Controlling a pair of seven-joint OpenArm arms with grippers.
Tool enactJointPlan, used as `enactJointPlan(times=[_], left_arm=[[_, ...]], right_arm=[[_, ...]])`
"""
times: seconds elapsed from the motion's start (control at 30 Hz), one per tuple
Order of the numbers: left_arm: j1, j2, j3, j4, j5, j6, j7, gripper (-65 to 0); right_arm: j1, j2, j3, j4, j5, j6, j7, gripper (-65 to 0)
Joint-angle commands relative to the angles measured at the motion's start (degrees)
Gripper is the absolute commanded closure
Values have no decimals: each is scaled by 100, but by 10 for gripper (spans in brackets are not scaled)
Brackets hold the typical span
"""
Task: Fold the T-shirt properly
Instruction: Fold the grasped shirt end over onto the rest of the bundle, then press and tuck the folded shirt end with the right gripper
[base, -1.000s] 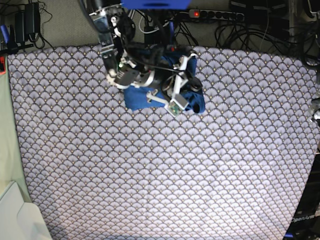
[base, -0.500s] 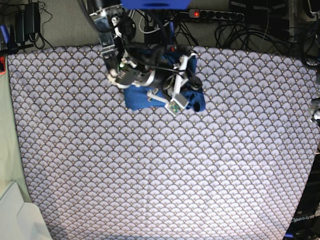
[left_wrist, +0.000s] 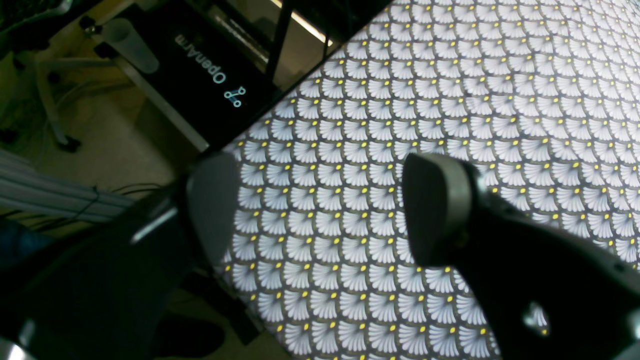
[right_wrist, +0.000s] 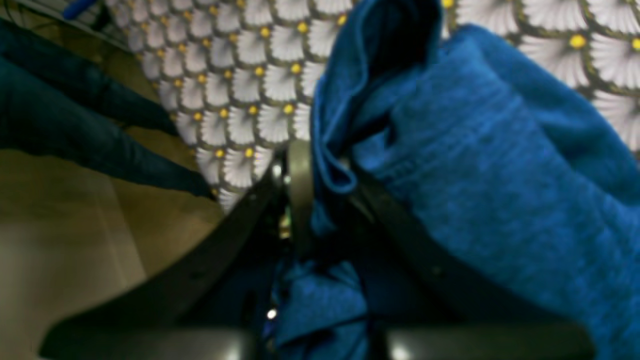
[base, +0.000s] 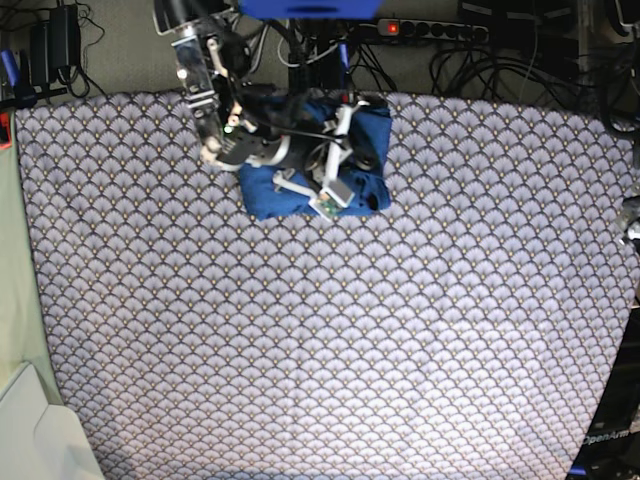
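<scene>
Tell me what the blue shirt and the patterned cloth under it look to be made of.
The shirt looks like a soft knit, matte and slightly fuzzy: it bunches into thick rounded folds where the right gripper pinches it. The patterned cloth looks like a thin, smooth printed fabric lying flat, with crisp grey-white scallops and yellow dots; woven or coated, I cannot tell.

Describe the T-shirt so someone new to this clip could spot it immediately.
A grey-white scallop-patterned cloth covers the table. At its far edge, under the robot arm, lies a bunched T-shirt, pinched by the right gripper. It is the only plain blue thing on the patterned cloth.
</scene>
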Motion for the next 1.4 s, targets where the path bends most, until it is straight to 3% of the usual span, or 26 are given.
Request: enactJointPlan(times=[0.0,0.3,0.37,0.53,0.63,0.7,0.97,1.23,1.37], left_arm=[[-49,-121,-57,93,28,117,-51,-499],[-199,-121,-40,84,28,117,-43,-499],[-199,-121,-40,84,28,117,-43,-499],[-181,-121,-40,49,28,117,-43,-499],[-199,-121,-31,40,28,117,-43,-499],[-199,-121,-31,40,28,117,-43,-499],[-164,-121,-57,40,28,117,-43,-499],[-137,-156,-92,-180,36,117,-43,-499],[-93,-209,-576,-470,36,117,-43,-501]], right_arm=[[26,13,-4,112,111,12,82,0],[9,-23,-39,112,120,12,47,-6],[26,-75,-39,104,120,12,47,-51],[53,-137,-57,112,120,38,47,-239],[106,-260,-259,236,120,223,73,-297],[167,-286,-470,429,120,390,29,-298],[185,-119,-1129,1053,120,408,38,-298],[185,-14,172,1132,93,372,20,-298],[194,285,216,1062,84,372,-182,-302]])
